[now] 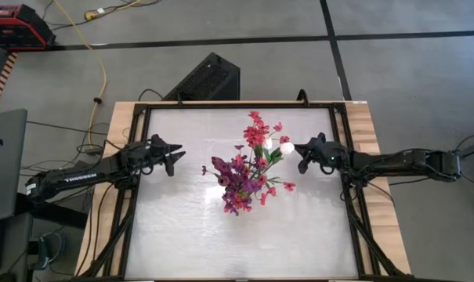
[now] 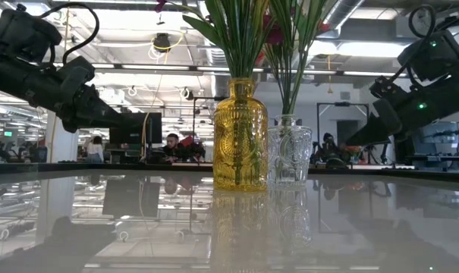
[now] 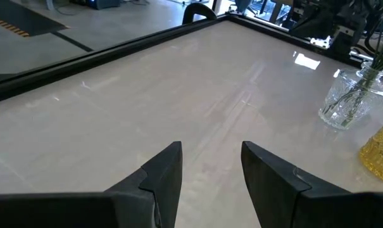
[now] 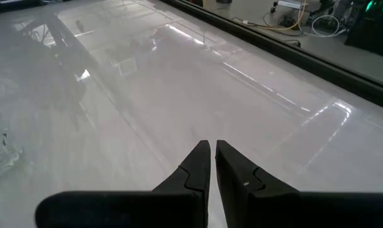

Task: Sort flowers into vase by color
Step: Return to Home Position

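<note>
While upright, 2 vases [image 2: 240, 136] [image 2: 289, 158] of flowers [image 1: 238, 178].

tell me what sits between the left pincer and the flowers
Nothing: in the high view, only bare white table top separates the open left pincer from the flowers.

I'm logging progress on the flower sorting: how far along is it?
Looks nearly finished. Done: the flowers all stand in the yellow vase and the glass vase; none lies on the table. In hand: nothing; the left gripper is open and empty, the right gripper shut and empty. Left: apparently only parking the arms.
</note>
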